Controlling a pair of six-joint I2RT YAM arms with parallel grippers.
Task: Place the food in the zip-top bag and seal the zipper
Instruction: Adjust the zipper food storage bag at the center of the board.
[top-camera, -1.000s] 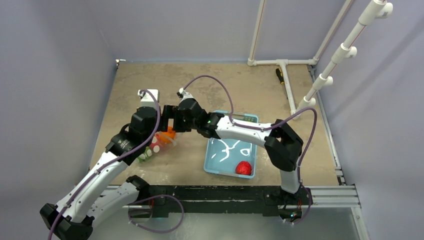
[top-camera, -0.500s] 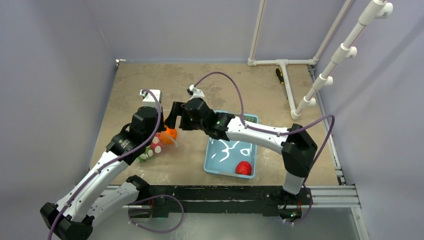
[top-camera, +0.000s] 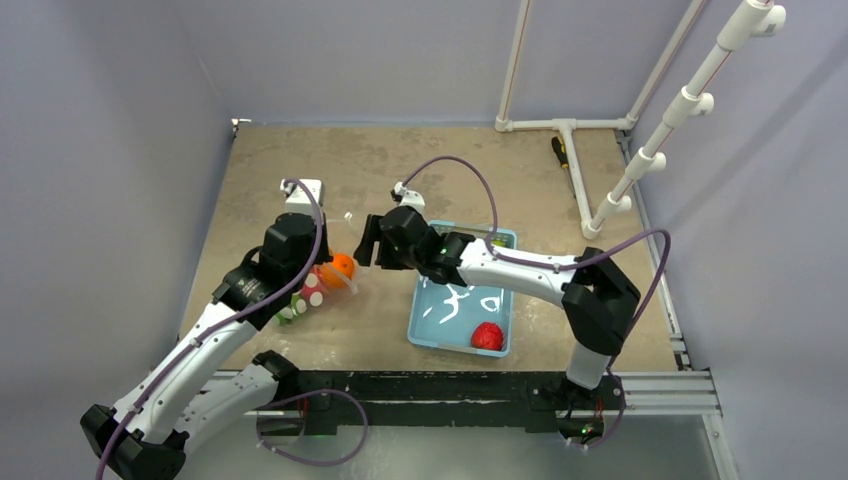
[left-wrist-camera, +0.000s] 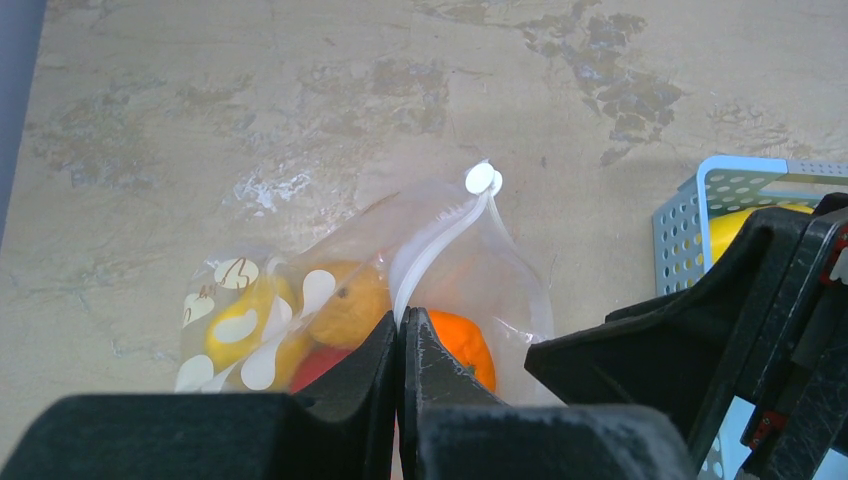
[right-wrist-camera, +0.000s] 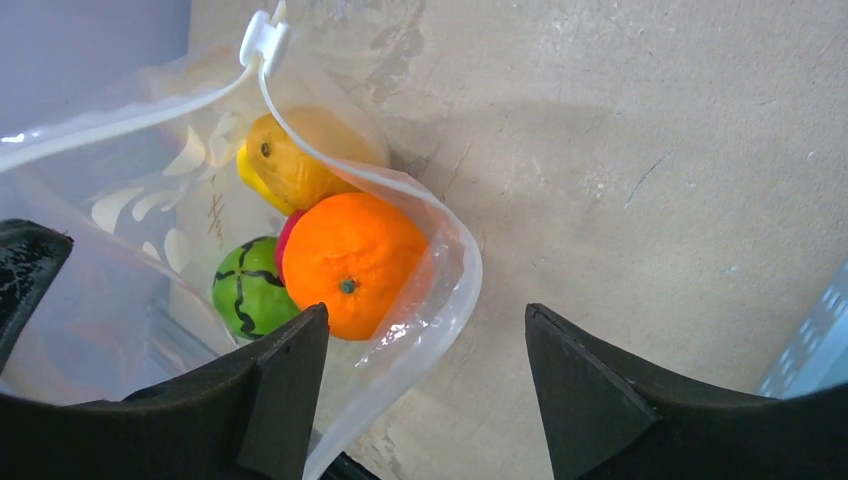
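The zip-top bag (top-camera: 312, 290) lies on the table, mouth open toward the right. My left gripper (left-wrist-camera: 403, 325) is shut on the zipper (left-wrist-camera: 440, 240) strip at the mouth, below the white slider (left-wrist-camera: 483, 180). Inside the bag I see an orange (right-wrist-camera: 350, 260) at the mouth, a green striped fruit (right-wrist-camera: 245, 290) and a yellow one (right-wrist-camera: 290, 160). My right gripper (right-wrist-camera: 425, 340) hangs open and holds nothing, just right of the mouth, between bag and basket. A red fruit (top-camera: 488, 336) lies in the light-blue basket (top-camera: 436, 343), and a yellow one (left-wrist-camera: 740, 225) shows at its far end.
A white PVC pipe frame (top-camera: 565, 125) stands at the back right with a screwdriver (top-camera: 560, 150) beside it. A small white housing is part of the left wrist. Walls close off the left and back.
My right gripper has drawn back to the right, away from the bag mouth, with its jaws narrowing somewhat. The orange now shows uncovered in the mouth. The left gripper has stayed in place.
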